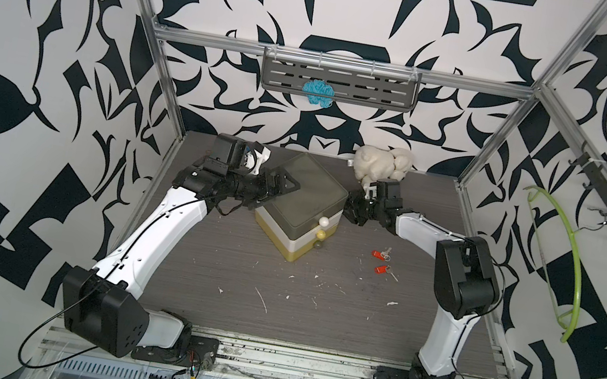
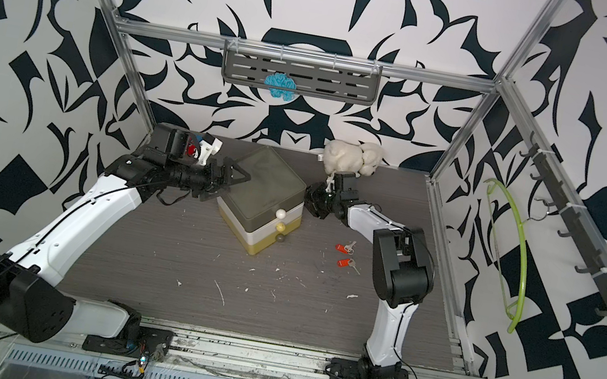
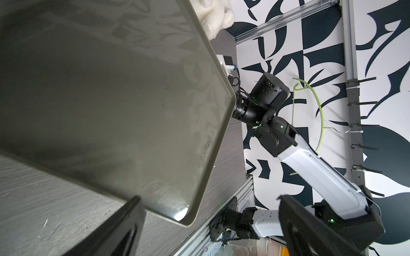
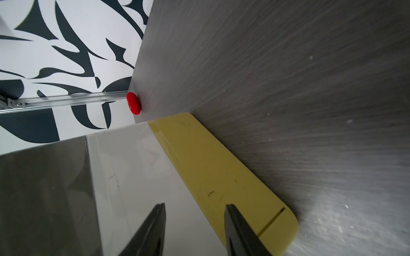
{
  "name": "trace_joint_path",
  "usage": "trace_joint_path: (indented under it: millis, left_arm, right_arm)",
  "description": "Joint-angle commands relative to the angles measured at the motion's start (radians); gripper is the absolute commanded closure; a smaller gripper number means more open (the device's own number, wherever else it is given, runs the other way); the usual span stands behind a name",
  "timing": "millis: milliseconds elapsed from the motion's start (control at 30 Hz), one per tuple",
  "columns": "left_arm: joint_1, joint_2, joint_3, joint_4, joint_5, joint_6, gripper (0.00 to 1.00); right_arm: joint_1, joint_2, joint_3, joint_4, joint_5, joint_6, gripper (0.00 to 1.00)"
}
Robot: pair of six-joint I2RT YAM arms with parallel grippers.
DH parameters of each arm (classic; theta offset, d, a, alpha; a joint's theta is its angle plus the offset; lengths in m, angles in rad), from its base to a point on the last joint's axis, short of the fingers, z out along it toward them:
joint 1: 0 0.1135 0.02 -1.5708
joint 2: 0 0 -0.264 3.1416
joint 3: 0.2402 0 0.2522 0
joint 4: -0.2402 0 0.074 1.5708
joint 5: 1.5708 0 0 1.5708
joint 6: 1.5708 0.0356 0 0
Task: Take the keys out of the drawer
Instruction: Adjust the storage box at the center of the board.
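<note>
Currently the red-tagged keys [image 1: 378, 254] lie on the worktop [image 1: 315, 306] between the drawer unit [image 1: 302, 199] and right arm [image 1: 459, 277], visible only in both top views. Left fingers [image 3: 124, 226] stand wide over its top; right fingers [image 4: 153, 230], half-spread and empty, face its side.

Robot lab — aluminium frame [image 1: 214, 40], patterned walls [image 1: 22, 2]

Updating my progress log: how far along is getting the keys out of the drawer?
Done: two red-tagged keys lie on the table beside the drawer unit, whose three drawers look shut. In hand: nothing; the left gripper is open over the unit's top, the right gripper open at its side. Left: whether more keys remain inside cannot be seen.
</note>
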Motion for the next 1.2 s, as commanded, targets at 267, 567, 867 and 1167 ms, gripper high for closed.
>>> trace_joint_path:
  millis: [267,567,867,1167]
  left_arm:
    - [0.019,0.008,-0.018,0.016,0.039,0.016,0.01]
    - [0.019,0.059,0.032,0.04,0.068,0.003,0.01]
    - [0.019,0.04,0.054,0.044,0.071,-0.006,0.01]
    - [-0.014,0.069,0.044,0.086,0.094,-0.027,0.01]
  right_arm:
    - [0.099,-0.13,-0.152,-0.004,0.019,-0.019,0.52]
    - [-0.032,-0.264,-0.224,-0.08,0.089,-0.072,0.48]
    - [-0.027,-0.591,-0.435,-0.22,0.131,-0.078,0.47]
    - [0.357,-0.653,-0.561,-0.053,0.234,0.034,0.38]
